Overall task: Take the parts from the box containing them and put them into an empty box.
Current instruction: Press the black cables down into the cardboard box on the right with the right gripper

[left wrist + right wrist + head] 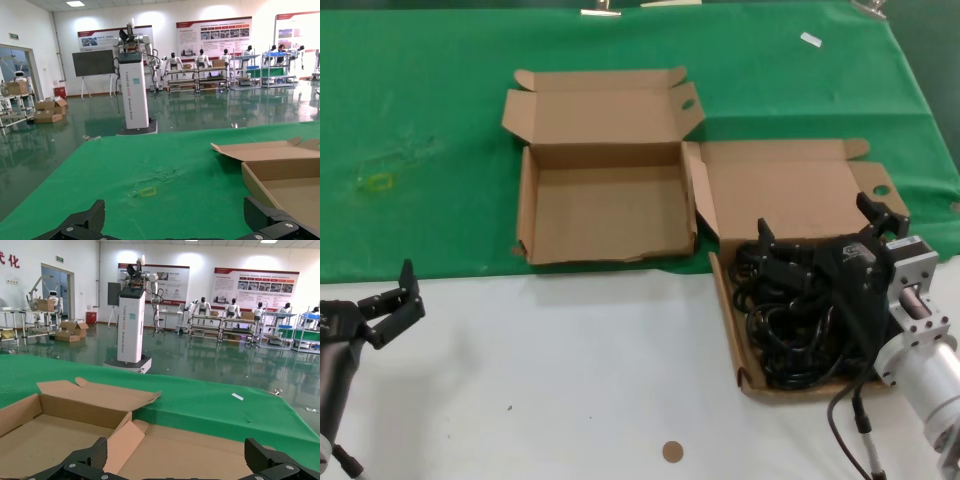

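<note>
The empty box (605,215) lies open on the green cloth, its lid folded back. To its right, the box containing the parts (730,320) holds black cord bundles (790,320). My right gripper (820,228) hovers open just over the far part of those cords, nothing between its fingers. In the right wrist view, this gripper (177,462) looks across that box's lid (200,450) toward the empty box (55,425); the cords are out of view there. My left gripper (388,292) waits open at the near left, off the boxes. Its wrist view shows the gripper (175,222) facing the cloth, with the empty box (280,172) to one side.
Green cloth (420,120) covers the far half of the table; the near half is white (570,380). A small yellow ring (378,182) lies on the cloth at left, a white tag (810,39) at the far right, and a brown dot (672,451) near the front.
</note>
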Controlling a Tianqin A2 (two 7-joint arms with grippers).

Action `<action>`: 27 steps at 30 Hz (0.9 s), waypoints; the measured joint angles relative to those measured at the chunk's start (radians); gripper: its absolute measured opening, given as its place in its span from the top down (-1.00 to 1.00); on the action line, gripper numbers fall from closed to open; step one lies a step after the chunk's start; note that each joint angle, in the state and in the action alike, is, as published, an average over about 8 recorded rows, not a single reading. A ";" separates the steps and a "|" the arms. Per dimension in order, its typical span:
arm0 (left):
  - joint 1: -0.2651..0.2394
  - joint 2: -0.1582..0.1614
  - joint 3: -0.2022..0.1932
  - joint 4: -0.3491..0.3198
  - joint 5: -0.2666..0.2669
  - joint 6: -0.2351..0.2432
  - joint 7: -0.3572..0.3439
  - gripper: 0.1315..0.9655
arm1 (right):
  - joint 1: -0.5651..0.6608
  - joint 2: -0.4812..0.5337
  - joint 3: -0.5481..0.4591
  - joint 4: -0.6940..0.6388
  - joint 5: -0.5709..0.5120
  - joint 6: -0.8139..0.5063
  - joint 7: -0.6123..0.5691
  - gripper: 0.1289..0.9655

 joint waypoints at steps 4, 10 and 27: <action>0.000 0.000 0.000 0.000 0.000 0.000 0.000 -1.00 | 0.000 0.000 0.000 0.000 0.000 0.000 0.000 -1.00; 0.000 0.000 0.000 0.000 0.000 0.000 0.000 -1.00 | 0.000 0.000 0.000 0.000 0.000 0.000 0.000 -1.00; 0.000 0.000 0.000 0.000 0.000 0.000 0.000 -0.98 | 0.000 0.000 0.000 0.000 0.000 0.000 0.000 -1.00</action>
